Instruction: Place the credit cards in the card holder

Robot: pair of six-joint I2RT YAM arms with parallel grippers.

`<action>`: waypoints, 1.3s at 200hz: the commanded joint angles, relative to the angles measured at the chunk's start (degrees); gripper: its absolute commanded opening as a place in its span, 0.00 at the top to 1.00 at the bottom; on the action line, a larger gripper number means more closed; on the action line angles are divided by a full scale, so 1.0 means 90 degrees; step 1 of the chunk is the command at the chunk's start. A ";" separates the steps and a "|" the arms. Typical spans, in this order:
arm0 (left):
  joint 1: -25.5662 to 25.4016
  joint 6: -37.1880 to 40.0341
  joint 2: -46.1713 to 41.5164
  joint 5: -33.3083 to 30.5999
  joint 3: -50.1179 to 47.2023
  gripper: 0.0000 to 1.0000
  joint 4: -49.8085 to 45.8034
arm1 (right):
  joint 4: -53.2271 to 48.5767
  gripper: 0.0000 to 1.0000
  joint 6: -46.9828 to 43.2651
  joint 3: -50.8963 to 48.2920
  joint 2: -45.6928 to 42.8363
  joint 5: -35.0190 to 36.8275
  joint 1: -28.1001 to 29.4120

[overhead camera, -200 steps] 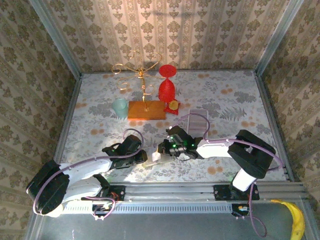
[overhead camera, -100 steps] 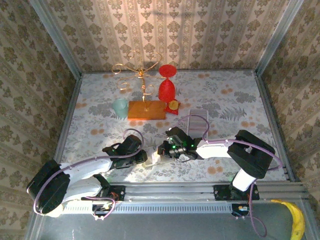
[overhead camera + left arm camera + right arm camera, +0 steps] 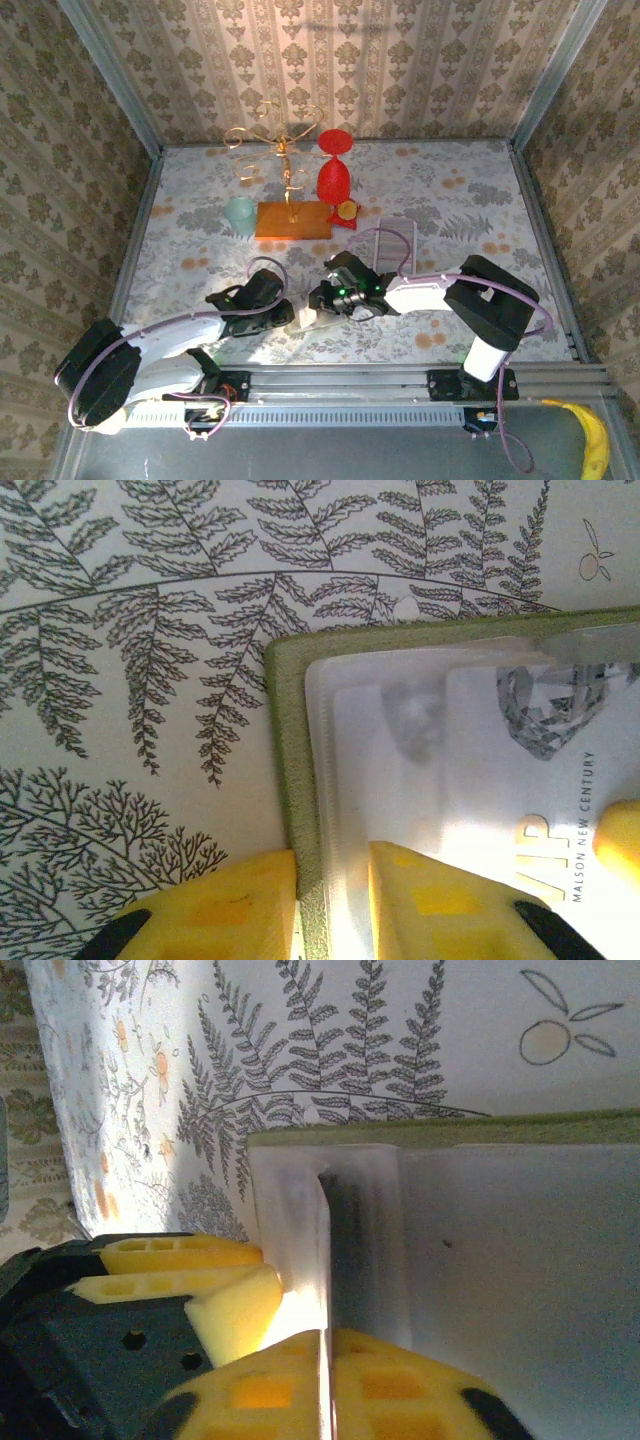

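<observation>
The card holder (image 3: 306, 319) lies near the table's front edge. It has a green cover (image 3: 288, 730) and clear plastic sleeves (image 3: 290, 1210). My left gripper (image 3: 332, 868) is partly open at the holder's edge, its fingers apart. A whitish-grey credit card (image 3: 480, 780) printed "VIP" is held tilted over the holder with its left end under a sleeve. My right gripper (image 3: 322, 1348) is shut on this card, which appears edge-on (image 3: 323, 1260) in the right wrist view. From above, the two grippers (image 3: 289, 318) (image 3: 323, 300) meet at the holder. Other cards are out of view.
At the back stand a gold wire stand on a wooden base (image 3: 291, 220), a red goblet (image 3: 335, 172) and a pale green cup (image 3: 240, 213). A clear rack (image 3: 396, 245) sits behind the right arm. A banana (image 3: 596, 440) lies off the table at the front right.
The right gripper has edged a little to the left, toward the left gripper, with the card. The left gripper and the holder have stayed in place.
</observation>
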 commanded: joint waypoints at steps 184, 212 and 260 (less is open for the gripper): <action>-0.0069 0.0150 0.0583 0.0305 0.0004 0.81 0.0497 | -0.2353 0.70 -0.1073 0.0882 -0.0217 0.0951 0.0395; -0.0070 0.0169 0.0584 0.0382 0.0015 0.84 0.0536 | -0.2345 0.75 -0.1040 0.0831 -0.0261 0.1075 0.0395; -0.0071 0.0239 0.0601 0.0419 0.0048 0.85 0.0487 | -0.1988 0.82 -0.0939 0.0953 0.0108 0.0922 0.0422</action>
